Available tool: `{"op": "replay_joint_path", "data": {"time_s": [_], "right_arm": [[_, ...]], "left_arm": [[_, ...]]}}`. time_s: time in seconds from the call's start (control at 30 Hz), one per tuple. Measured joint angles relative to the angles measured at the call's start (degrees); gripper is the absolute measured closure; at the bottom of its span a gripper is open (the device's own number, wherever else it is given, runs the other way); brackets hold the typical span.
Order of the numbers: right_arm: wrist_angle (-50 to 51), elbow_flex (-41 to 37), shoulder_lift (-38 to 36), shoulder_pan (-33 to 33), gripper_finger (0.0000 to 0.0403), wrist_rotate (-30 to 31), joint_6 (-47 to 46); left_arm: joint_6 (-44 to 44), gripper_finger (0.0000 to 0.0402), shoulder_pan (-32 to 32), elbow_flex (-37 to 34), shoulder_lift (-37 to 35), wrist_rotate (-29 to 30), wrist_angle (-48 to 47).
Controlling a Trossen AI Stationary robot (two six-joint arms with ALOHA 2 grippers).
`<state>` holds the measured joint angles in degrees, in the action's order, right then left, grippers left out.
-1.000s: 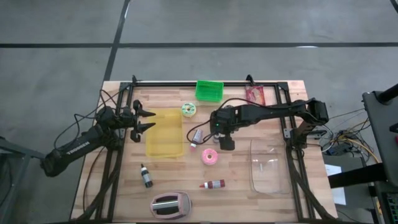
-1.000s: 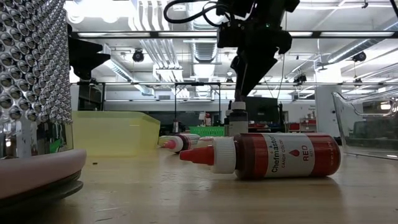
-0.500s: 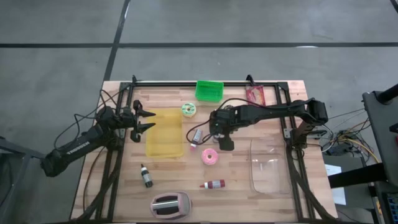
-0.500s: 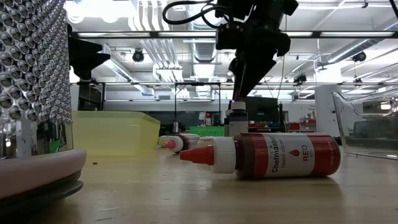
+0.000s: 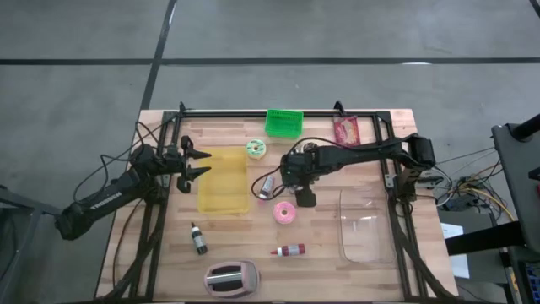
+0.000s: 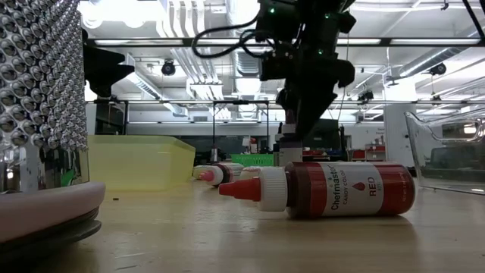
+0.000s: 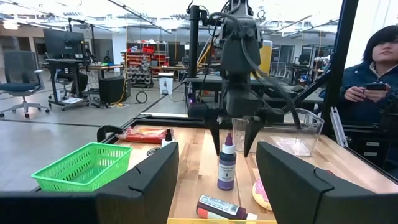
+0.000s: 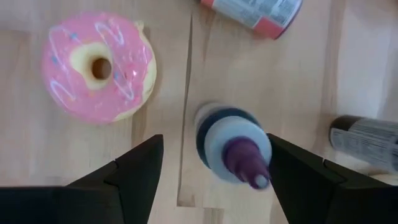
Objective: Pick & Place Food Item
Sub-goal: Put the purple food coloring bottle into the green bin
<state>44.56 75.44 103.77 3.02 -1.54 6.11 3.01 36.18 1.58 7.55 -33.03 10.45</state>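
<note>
Since a second ago our right gripper (image 5: 297, 187) has sunk lower over the upright purple-capped bottle (image 7: 226, 165), fingers spread wide to either side of its cap and gripping nothing, so we judge a grasp is close. The pink donut (image 5: 285, 212) lies on the worktop (image 5: 321, 262) just beside it. Our yellow bin (image 5: 224, 180), green basket (image 5: 283, 122) and clear tub (image 5: 365, 226) look empty; the left gripper (image 5: 202, 163) waits wide by the bin.
</note>
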Motion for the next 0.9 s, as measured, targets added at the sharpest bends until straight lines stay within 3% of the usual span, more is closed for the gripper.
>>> {"op": "replay_joint_path", "data": {"time_s": [0.47,0.9], "right_arm": [[0.0,1.9,0.1,0.0,0.0164,-0.1,0.2],[0.1,1.8,0.1,0.0,0.0215,-0.4,0.1]], "left_arm": [[-0.2,0.0179,0.0,0.0,0.0,0.0,-0.2],[0.0,0.0179,0.0,0.0,0.0,0.0,-0.2]]}}
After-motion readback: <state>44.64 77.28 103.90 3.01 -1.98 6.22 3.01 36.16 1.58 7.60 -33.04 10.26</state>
